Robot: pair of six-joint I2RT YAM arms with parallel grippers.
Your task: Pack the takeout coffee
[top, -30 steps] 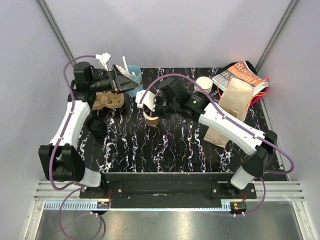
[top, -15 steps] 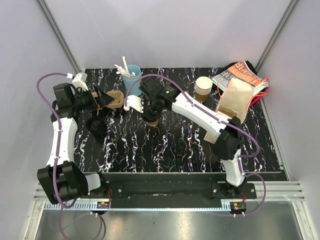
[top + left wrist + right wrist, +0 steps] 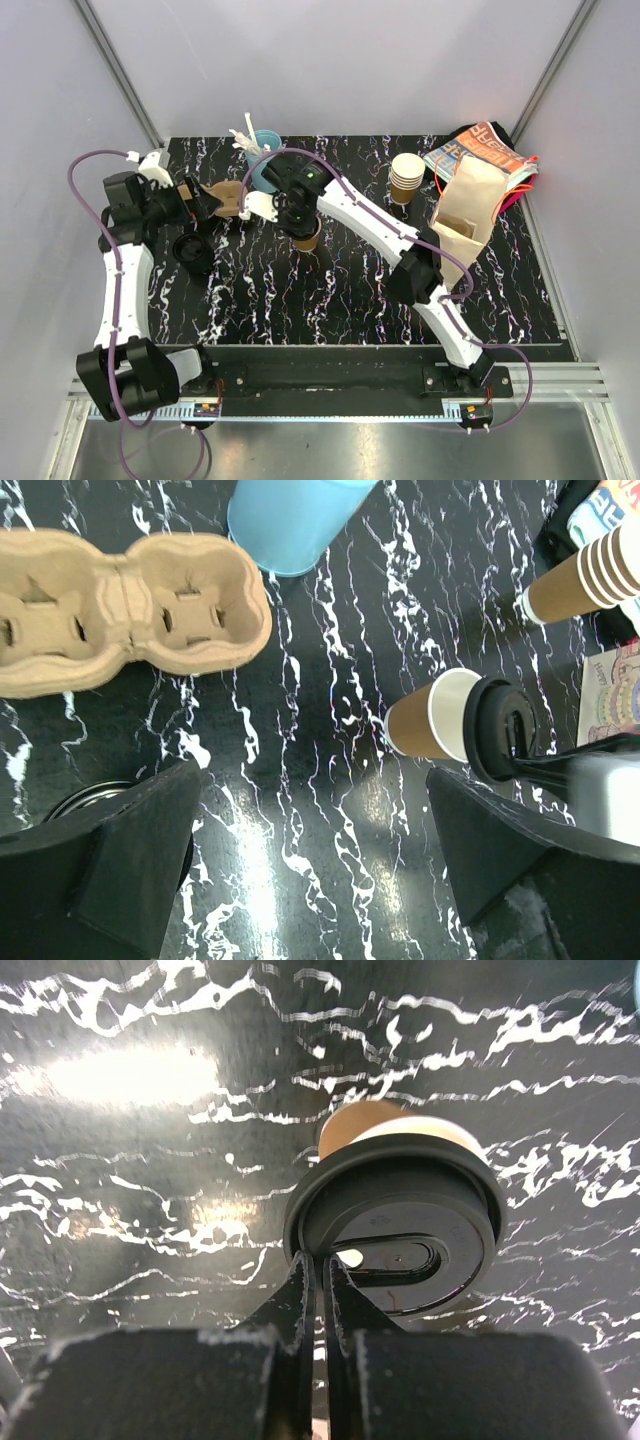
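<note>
Count, top view: one small brown ribbed paper coffee cup [image 3: 307, 236] with whitish inside, upright left of centre on the black white-veined table [image 3: 340, 300]. One stack of like nested brown cups [image 3: 407, 177] upper right of centre; the number in it is too small to tell. One light-blue cup [image 3: 264, 165] with white utensils at top centre. One tan pulp cup carrier [image 3: 228, 198] at upper left. One tall brown paper bag [image 3: 465, 205] upright at right, with a colourful printed item [image 3: 485, 148] behind it; what it is I cannot tell.

Black round plastic lid [image 3: 395, 1222]: one, pinched at its rim by the right gripper [image 3: 322, 1270], fingers closed tight on it. It sits just over the coffee cup's mouth. The left wrist view shows white inside beside the lid, so it is not seated; contact with the rim I cannot tell.

Left gripper [image 3: 310, 775]: fingers spread wide, nothing between them, near the carrier.

Hidden or cut off: the carrier shows two wells in the left wrist view and runs off the left edge. The right wrist view shows only a sliver of the cup above the lid. A dark round object [image 3: 192, 250] lies at left, half hidden behind a left finger in the wrist view; one lid or several, unclear.
</note>
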